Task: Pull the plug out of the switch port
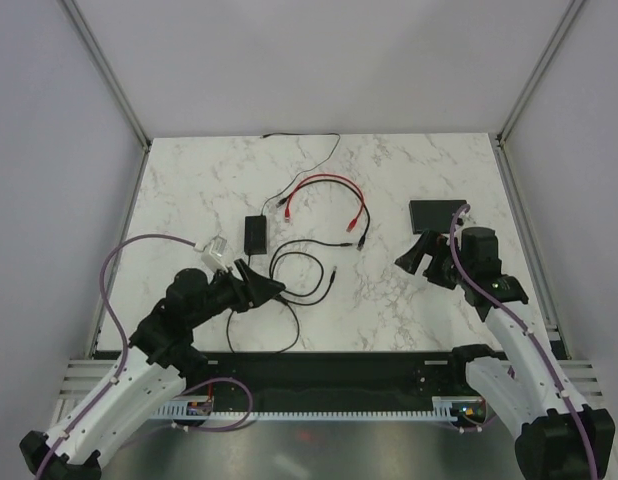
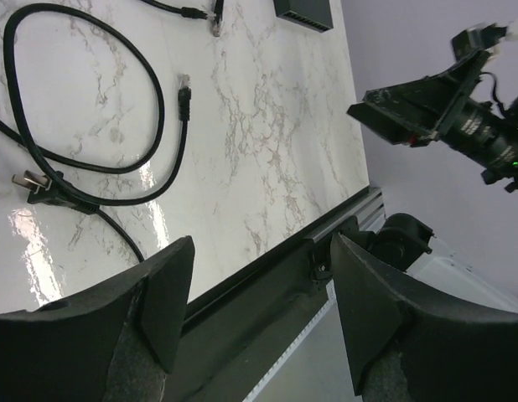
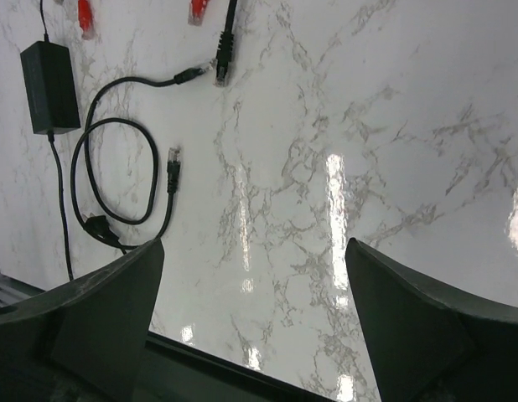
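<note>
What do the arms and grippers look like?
The left arm and right arm have white lower links, black joints and wrists, and a purple cable looping along each. The left gripper and right gripper are matte black, each with two broad wedge-shaped fingers.

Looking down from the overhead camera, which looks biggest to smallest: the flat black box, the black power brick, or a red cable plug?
1. flat black box
2. black power brick, somewhat smaller
3. red cable plug, by far the smallest
All lie on the table, so nearness hardly skews this.
</note>
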### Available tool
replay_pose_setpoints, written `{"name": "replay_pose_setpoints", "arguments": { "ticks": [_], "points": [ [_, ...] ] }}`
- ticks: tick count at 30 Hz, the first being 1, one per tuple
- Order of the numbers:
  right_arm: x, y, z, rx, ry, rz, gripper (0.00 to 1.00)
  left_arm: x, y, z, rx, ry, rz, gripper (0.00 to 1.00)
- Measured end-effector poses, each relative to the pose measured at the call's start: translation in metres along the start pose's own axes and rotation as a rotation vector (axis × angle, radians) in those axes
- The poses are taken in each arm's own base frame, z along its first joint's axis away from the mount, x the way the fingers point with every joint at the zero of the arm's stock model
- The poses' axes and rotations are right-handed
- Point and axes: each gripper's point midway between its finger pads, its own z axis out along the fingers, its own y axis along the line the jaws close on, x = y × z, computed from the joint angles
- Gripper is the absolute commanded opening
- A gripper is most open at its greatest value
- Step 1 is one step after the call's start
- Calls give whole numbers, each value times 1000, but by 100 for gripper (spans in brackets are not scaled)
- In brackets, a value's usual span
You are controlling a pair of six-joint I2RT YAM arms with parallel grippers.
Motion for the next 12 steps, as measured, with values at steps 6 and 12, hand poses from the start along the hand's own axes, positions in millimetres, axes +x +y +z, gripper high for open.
{"name": "replay_pose_setpoints", "arguments": {
  "ticks": [6,12],
  "points": [
    [51,-27,10,33,72,140,98,18,11,-15,75,-38,-70,76],
    [71,-36,12,-12,3,225,98,35,19,-18,151,-36,-127,76]
  ]
}}
